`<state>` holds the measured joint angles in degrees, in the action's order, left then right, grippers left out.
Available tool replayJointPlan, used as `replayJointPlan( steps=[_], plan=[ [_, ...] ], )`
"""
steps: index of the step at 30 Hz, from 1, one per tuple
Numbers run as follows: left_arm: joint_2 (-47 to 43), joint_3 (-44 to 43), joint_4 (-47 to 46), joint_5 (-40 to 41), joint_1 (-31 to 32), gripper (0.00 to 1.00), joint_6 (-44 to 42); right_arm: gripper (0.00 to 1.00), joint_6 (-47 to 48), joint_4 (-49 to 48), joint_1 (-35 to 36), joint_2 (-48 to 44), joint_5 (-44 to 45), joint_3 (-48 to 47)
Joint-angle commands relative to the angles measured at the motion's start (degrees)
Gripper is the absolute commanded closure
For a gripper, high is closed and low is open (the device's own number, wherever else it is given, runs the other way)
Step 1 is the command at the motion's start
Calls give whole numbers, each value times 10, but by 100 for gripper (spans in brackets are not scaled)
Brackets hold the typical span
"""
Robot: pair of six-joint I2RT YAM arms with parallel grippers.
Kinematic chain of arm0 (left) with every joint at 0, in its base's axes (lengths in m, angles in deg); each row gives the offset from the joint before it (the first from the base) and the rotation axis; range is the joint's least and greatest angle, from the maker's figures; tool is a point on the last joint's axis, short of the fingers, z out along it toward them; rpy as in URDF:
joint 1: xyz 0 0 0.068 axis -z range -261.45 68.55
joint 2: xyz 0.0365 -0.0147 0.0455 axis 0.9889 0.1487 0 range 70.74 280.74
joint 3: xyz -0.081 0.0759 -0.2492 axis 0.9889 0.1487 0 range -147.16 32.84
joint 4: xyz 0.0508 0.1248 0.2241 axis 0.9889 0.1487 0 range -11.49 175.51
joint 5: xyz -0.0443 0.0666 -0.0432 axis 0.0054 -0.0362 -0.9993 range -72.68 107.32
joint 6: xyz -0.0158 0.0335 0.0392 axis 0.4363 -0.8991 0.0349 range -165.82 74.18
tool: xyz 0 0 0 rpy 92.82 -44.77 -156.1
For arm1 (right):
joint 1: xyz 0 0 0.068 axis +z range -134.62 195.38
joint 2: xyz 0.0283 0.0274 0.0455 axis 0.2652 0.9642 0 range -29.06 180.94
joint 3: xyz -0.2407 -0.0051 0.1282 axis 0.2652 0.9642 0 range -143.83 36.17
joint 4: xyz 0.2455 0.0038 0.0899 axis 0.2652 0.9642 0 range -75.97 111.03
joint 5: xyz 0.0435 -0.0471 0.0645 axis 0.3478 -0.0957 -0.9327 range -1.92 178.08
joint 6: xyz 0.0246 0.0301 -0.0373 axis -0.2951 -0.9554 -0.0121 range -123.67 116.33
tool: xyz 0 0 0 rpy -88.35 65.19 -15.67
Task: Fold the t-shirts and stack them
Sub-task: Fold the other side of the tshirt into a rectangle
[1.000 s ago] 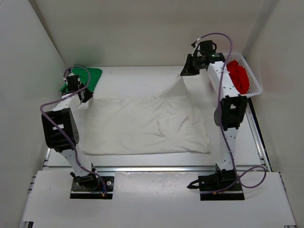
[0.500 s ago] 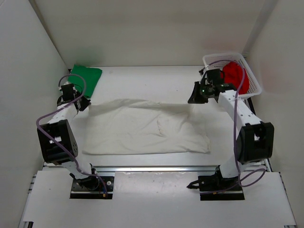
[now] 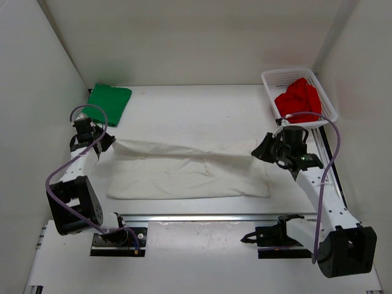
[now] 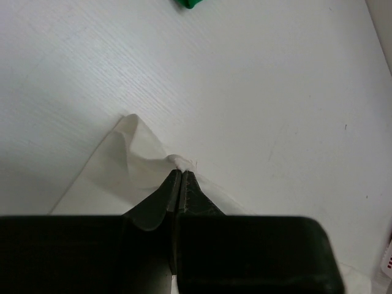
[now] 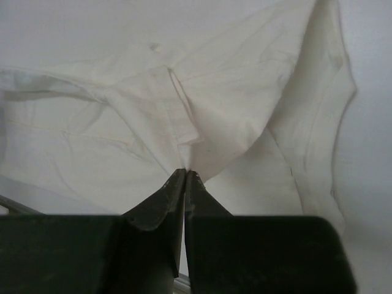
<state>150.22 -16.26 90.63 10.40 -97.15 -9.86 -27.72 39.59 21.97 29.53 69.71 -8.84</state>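
- White cloth is what you have in hand: the white t-shirt (image 3: pixel 184 177) lies spread on the surface (image 3: pixel 196 107). One long edge is lifted in a line from the left claw (image 3: pixel 110 142) across to the right claw (image 3: pixel 262 150), and most of the rest lies on the near side of both.
- Your left claw is pressed together on a corner of that edge, with cloth pinched right at its tips and bare surface beyond them.
- Your right claw is likewise clamped on the shirt, on a bunched fold, with wrinkled cloth fanning out ahead of its tips.
- The green t-shirt (image 3: pixel 109 103) lies well beyond the left claw.
- The red t-shirt (image 3: pixel 298 98) sits in the basket (image 3: pixel 331 109) well beyond the right claw. Neither claw touches either shirt.
- By my reading you are mid-fold, bringing the far edge over toward the near hem.
- Move both claws together, at one height and one pace, so the held edge runs straight and taut. Slack between them will likely sag into a crease in the middle.
- Carry the edge over the near hem, lower it flat, and only then part the claws.
- Watch the right side: that grip is on gathered cloth, so the corner may land rumpled. A slight pull away from the left claw should smooth it.
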Motion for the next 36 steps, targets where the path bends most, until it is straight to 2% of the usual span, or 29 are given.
replayJointPlan(
  steps=[1,7,12,13,14,15,16,17,18,20,23,24,26,27,28,30,32,33,35,36],
  plan=[
    [-37,23,8,0,-13,100,9,100,-39,-40,-7,-46,13,61],
    [-73,82,3,10,-27,100,30,100,-101,-92,-26,-144,12,204],
    [-88,124,6,32,-45,100,41,100,-127,-118,-52,-169,-6,286],
    [-91,131,5,32,-46,99,45,100,-131,-124,-52,-174,-9,298],
    [-88,133,4,37,-48,93,48,100,-130,-125,-48,-169,-5,304],
    [-87,131,8,32,-49,86,53,97,-131,-125,-47,-174,1,301],
    [-87,130,12,37,-49,83,52,94,-130,-123,-46,-173,10,305],
    [-93,126,9,34,-48,76,60,86,-127,-122,-43,-181,15,300],
    [-93,125,13,40,-43,73,67,80,-123,-114,-40,-180,25,294],
    [-108,118,25,45,-42,61,84,71,-115,-95,-41,-195,39,278],
    [-129,111,16,33,-38,61,105,65,-109,-70,-19,-203,69,238],
    [-143,111,15,34,-22,65,104,64,-103,-64,0,-199,84,226],
    [-165,102,-2,50,19,72,90,76,-100,-85,38,-166,101,207],
    [-181,99,-11,54,34,72,71,95,-97,-95,63,-155,104,195],
    [-189,103,-25,45,61,71,59,100,-94,-116,77,-115,107,179],
    [-215,118,-45,41,109,71,63,100,-84,-159,125,-53,100,152],
    [-226,170,-90,32,172,70,77,100,-69,-215,148,31,97,122],
    [-229,193,-105,36,184,70,79,96,-50,-233,151,72,91,106],
    [-222,218,-112,37,222,70,79,77,-32,-272,156,124,80,72],
    [-211,226,-137,37,237,69,72,73,-13,-275,156,156,72,55]
  ],
)
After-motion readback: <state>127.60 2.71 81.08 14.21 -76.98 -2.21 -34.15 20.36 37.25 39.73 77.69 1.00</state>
